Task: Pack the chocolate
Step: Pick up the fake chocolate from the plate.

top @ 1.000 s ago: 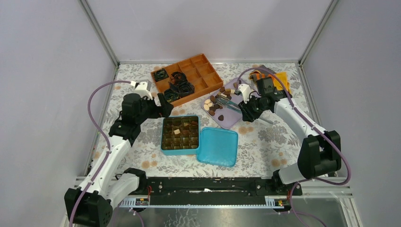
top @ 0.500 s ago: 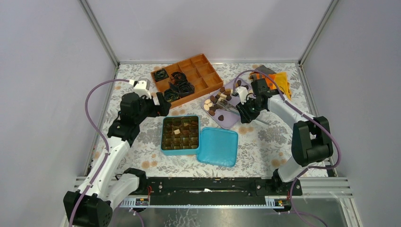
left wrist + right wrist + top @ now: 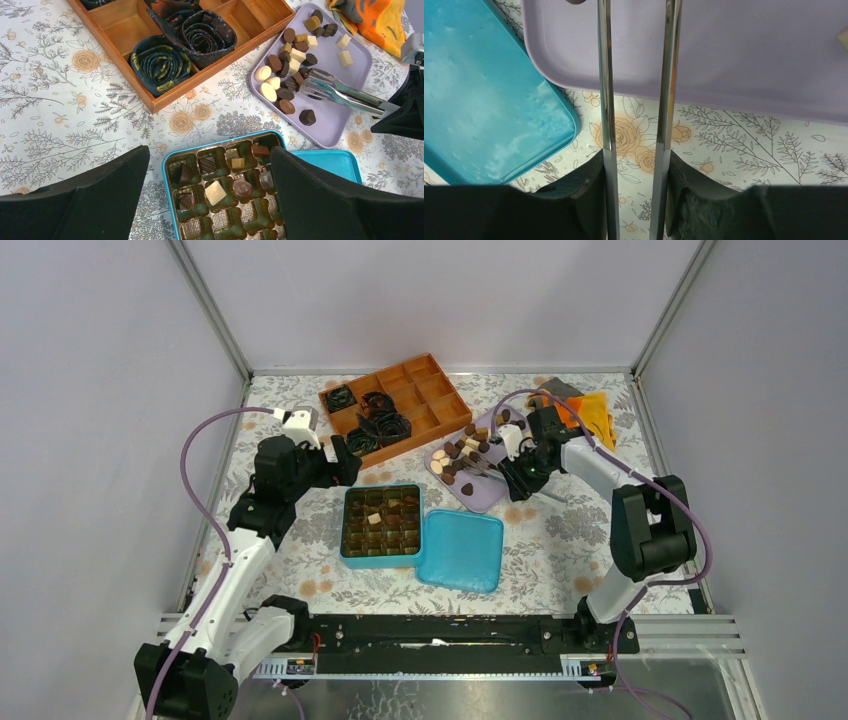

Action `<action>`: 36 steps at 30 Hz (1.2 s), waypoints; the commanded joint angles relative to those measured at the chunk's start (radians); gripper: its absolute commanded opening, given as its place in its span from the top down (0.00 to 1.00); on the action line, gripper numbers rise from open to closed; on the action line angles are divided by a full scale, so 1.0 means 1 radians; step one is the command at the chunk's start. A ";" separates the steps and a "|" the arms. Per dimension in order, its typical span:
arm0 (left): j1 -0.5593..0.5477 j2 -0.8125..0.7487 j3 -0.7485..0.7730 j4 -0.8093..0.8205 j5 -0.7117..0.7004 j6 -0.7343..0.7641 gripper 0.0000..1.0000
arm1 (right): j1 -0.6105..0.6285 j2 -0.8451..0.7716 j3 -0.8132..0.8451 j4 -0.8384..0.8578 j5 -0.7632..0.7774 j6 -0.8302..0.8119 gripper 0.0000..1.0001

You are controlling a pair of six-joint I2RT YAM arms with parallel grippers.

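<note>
Nearest the arms, chocolate (image 3: 216, 192), brown and cream, fills some cells of the teal box (image 3: 380, 560), lid (image 3: 460, 550) touching its right edge. By its far-left corner the left gripper (image 3: 208, 150) hangs wide. Farther, the right gripper (image 3: 636, 170) clamps tongs (image 3: 345, 95) over the lavender tray (image 3: 330, 125), near side mostly bare.

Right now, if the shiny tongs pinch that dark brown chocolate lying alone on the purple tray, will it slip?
The small dark brown chocolate piece looks faceted and angular, but the shiny metal tongs have thin tips, so it may squirt out. It looks tiny, so likely light. On the flat purple tray it would probably slide rather than tip.
</note>
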 commanded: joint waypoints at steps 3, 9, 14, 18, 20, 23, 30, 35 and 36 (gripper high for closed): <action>0.006 -0.004 -0.009 0.026 -0.012 0.018 0.01 | -0.003 0.009 0.061 0.019 0.047 0.023 0.58; 0.007 -0.001 -0.007 0.028 -0.006 0.016 0.01 | -0.002 0.007 0.060 0.022 0.064 0.027 0.59; 0.006 -0.001 -0.008 0.029 -0.002 0.014 0.01 | -0.002 0.020 0.068 0.016 0.052 0.025 0.61; 0.006 0.004 -0.008 0.028 0.004 0.013 0.01 | -0.001 0.033 0.079 0.012 0.043 0.021 0.61; 0.006 0.003 -0.008 0.029 0.006 0.013 0.01 | -0.001 0.041 0.085 0.009 0.040 0.018 0.61; 0.006 0.003 -0.009 0.029 0.006 0.011 0.01 | 0.000 0.049 0.093 0.004 0.038 0.014 0.64; 0.007 0.001 -0.012 0.031 0.016 0.012 0.01 | -0.001 -0.003 0.074 0.005 0.042 0.001 0.96; 0.006 0.003 -0.017 0.030 0.019 0.013 0.01 | -0.002 -0.082 0.038 0.008 0.029 -0.010 1.00; 0.006 0.005 -0.017 0.027 0.019 0.013 0.01 | -0.003 -0.101 0.031 0.009 0.023 -0.013 1.00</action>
